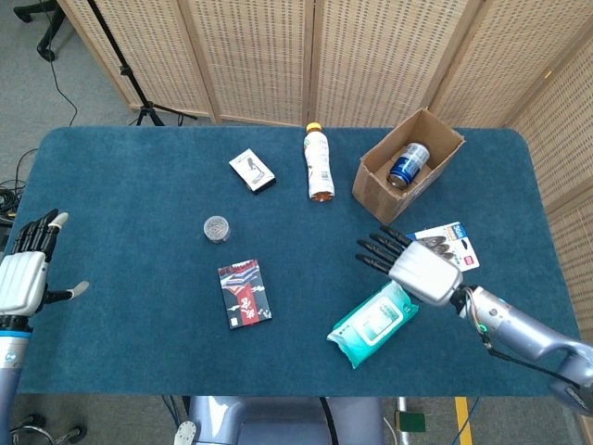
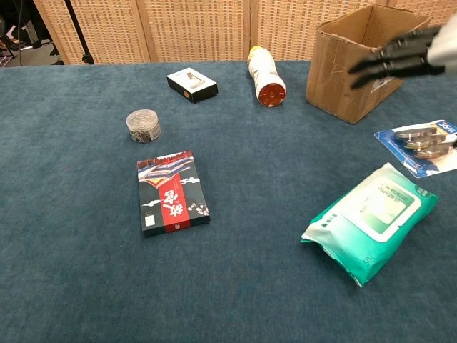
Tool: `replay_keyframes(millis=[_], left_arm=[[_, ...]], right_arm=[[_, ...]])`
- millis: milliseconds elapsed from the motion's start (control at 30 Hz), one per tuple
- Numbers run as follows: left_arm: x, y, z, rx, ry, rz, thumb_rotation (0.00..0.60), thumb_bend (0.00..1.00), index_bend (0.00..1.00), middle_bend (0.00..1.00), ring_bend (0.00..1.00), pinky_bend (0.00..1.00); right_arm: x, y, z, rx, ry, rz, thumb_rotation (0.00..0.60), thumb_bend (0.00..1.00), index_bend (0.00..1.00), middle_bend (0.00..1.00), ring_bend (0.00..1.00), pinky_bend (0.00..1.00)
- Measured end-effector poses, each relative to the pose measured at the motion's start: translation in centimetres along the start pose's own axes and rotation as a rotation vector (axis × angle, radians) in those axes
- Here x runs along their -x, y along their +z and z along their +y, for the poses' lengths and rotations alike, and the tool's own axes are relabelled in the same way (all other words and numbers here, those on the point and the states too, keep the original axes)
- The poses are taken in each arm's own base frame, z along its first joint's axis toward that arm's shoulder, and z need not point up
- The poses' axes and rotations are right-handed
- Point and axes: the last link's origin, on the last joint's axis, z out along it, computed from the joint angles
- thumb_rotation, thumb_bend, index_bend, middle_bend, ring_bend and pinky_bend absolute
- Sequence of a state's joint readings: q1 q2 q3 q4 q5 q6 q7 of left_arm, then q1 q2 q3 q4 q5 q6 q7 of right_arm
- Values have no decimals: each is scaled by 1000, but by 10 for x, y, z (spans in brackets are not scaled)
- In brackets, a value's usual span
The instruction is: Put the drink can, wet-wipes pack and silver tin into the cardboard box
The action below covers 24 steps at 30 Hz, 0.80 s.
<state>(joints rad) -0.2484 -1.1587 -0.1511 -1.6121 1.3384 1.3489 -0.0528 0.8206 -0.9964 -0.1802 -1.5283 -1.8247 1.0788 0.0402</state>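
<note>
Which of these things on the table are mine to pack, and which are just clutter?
Job: drink can, already in the cardboard box; wet-wipes pack; silver tin.
Clutter: bottle, red-and-black box, small black-and-white box, blister card.

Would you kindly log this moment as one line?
drink can: in cardboard box | right hand: empty, above wet-wipes pack | silver tin: untouched
</note>
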Motion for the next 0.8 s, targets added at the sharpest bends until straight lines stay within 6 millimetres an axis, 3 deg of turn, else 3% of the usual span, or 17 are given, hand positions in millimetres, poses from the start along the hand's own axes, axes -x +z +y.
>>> replay_keyframes(millis=[267,500,800], left_arm=[[1,-2,3,15,2,-3,600,0,0,0,0,0],[1,-3,4,18,3,-5,600,0,0,0,0,0],[1,-3,3,14,5,-4,600,0,0,0,0,0]], right_arm=[[41,-22,-22,19,-3,-128,600,0,0,0,0,0],[60,-19,-39,29,37,-160,600,0,0,0,0,0],[77,-1,-61,-24,50,-123,600,0,0,0,0,0]])
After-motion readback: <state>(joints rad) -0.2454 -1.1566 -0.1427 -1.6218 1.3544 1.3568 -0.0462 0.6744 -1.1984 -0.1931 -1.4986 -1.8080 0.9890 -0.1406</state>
